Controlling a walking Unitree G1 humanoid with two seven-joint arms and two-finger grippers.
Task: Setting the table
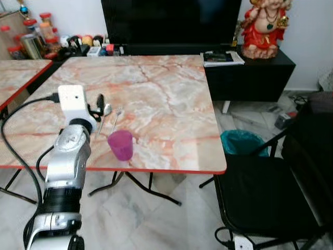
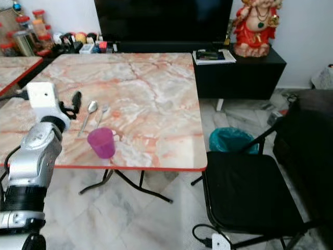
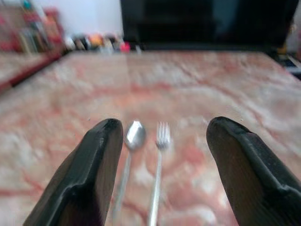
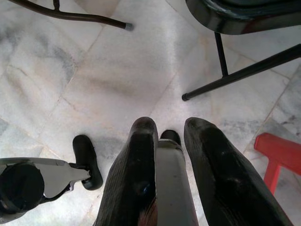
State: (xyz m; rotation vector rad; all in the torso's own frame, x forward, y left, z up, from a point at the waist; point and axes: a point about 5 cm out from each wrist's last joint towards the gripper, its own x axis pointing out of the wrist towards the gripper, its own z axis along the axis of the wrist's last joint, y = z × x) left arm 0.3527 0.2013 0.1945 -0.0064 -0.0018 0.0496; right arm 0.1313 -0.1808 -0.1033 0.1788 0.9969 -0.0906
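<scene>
While the left arm is raised over the near left part of the marble-patterned folding table (image 1: 171,99), the left gripper (image 3: 162,165) hangs well above the tabletop with its two black fingers (image 3: 94,169) spread wide apart and nothing between them; a spoon (image 1: 104,115) and a fork (image 1: 116,117) lie side by side on the table just ahead of it, handles toward the robot, spoon on the left; a translucent purple cup (image 1: 121,145) stands upright near the front edge, just beside the fork's handle end; the right gripper (image 4: 162,165) points down at the tiled floor, its fingers parted with a grey part of the robot seen between them; whether they clamp anything cannot be told; a black folding chair (image 1: 260,198) stands at the table's right side; a teal bin (image 1: 242,141) sits on the floor behind it.
</scene>
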